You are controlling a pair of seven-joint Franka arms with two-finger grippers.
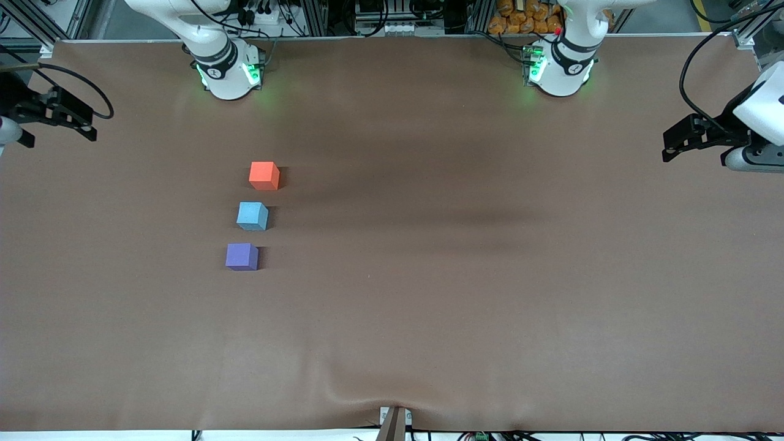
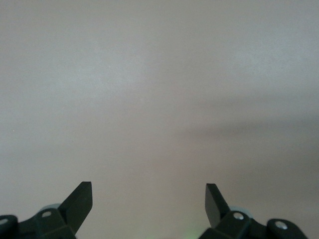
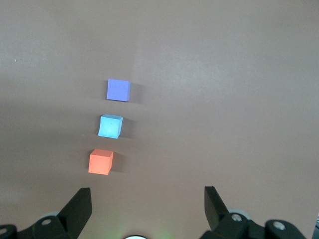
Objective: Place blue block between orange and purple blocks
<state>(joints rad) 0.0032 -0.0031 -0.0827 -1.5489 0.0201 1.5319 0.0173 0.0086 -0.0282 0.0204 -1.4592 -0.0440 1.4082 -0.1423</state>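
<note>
Your right gripper (image 3: 147, 199) hangs spread wide and empty over the table's (image 1: 429, 294) right-arm end, well apart from the blue block (image 1: 252, 215). That block sits between the orange block (image 1: 264, 175), farther from the front camera, and the purple block (image 1: 241, 256), nearer it, touching neither. Your left gripper (image 2: 148, 199) waits, equally wide and empty, over the left arm's end, well apart from the blue block.

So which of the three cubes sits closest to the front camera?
The purple block. It lies lowest in the front view, at the end of the row, with the blue block in the middle and the orange block farthest.
</note>
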